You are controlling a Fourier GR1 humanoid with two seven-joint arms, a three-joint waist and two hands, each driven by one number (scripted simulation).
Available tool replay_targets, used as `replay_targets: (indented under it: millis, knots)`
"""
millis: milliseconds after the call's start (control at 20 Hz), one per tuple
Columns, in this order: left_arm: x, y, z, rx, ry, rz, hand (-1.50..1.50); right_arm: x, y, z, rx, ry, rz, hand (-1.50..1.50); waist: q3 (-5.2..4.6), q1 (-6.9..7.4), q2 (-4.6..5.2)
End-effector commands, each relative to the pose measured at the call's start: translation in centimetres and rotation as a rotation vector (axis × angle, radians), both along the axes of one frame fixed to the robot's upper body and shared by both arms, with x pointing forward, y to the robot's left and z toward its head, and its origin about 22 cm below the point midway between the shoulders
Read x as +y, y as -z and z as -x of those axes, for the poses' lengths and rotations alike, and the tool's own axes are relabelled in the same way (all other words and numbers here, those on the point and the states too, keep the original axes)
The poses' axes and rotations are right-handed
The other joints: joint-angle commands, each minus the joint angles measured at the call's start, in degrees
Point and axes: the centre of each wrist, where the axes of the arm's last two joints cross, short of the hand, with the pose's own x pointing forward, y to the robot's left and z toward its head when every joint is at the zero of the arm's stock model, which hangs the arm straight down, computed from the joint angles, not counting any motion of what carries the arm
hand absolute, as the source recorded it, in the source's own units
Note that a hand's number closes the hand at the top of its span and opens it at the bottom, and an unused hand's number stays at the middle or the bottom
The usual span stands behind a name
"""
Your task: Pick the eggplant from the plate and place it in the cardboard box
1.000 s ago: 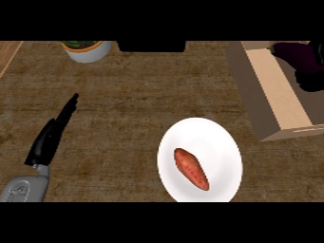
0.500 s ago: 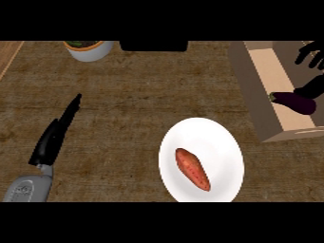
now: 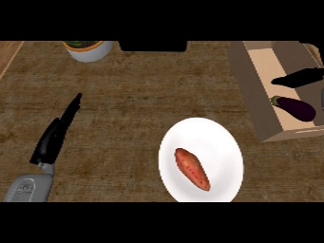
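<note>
- The cardboard box (image 3: 273, 59) stands at the far right, and the eggplant (image 3: 295, 108) lies inside it, toward its near end. I judge that the placing is done and only taking the hand away is left.
- The plate (image 3: 214, 130), near and right of centre, carries only a reddish sweet potato (image 3: 192, 169).
- The left hand (image 3: 55, 133) rests at the left with fingers straight and pressed together, holding nothing.
- The right hand (image 3: 301, 77) hangs over the box, just beyond the eggplant. Its fingers are stretched out and seem not to touch the eggplant.
</note>
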Motion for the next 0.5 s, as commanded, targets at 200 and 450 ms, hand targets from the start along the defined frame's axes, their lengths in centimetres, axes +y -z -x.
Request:
replay_targets:
  millis: [200,450]
  knots:
    - [-0.7,0.1,0.4,0.001,0.003,-0.001,0.0,-2.3,0.8,-0.9,-0.079,0.079,-0.378,-1.5,-0.02,0.27,0.03]
    - [0.0,-0.5,-1.2,-0.014,0.003,0.004,0.0,-7.1,2.2,1.0,-0.214,0.136,-0.54,-1.5,0.01,0.0,0.37]
